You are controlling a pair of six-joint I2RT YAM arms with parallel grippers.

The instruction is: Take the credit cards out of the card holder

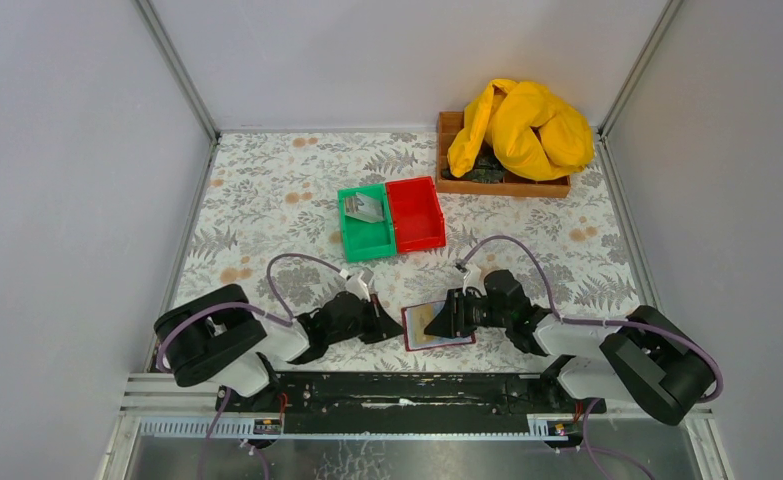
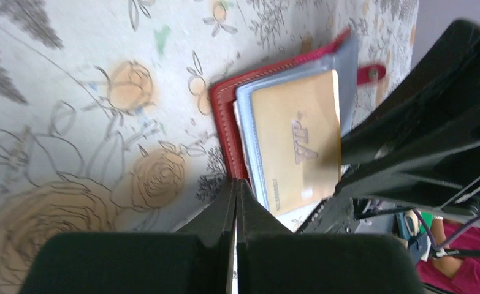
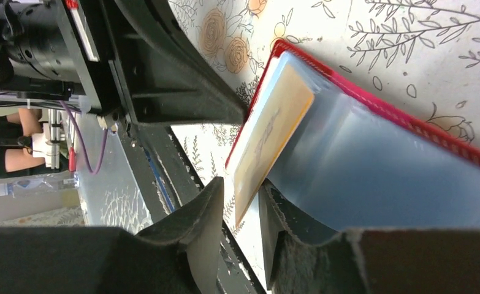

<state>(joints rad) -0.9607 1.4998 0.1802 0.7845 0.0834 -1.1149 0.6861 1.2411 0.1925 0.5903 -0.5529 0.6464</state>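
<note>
The dark red card holder (image 1: pixel 449 338) lies open on the table between my two grippers, its grey-blue sleeves (image 3: pixel 372 165) facing up. A tan credit card (image 2: pixel 295 138) sticks partly out of a sleeve. My left gripper (image 2: pixel 236 184) is shut, its tips resting against the holder's red border (image 2: pixel 225 122). My right gripper (image 3: pixel 242 196) is open. The tan card's free end (image 3: pixel 268 141) sits between its fingers, close to the right finger (image 3: pixel 274 208), with a gap to the left one. A grey credit card (image 1: pixel 367 207) lies in the green bin.
A green bin (image 1: pixel 350 238) and a bright red bin (image 1: pixel 415 213) stand side by side beyond the holder. A wooden tray (image 1: pixel 507 185) with a yellow cloth (image 1: pixel 520 125) sits at the back right. The metal rail (image 1: pixel 407 390) runs just in front of the holder's near edge.
</note>
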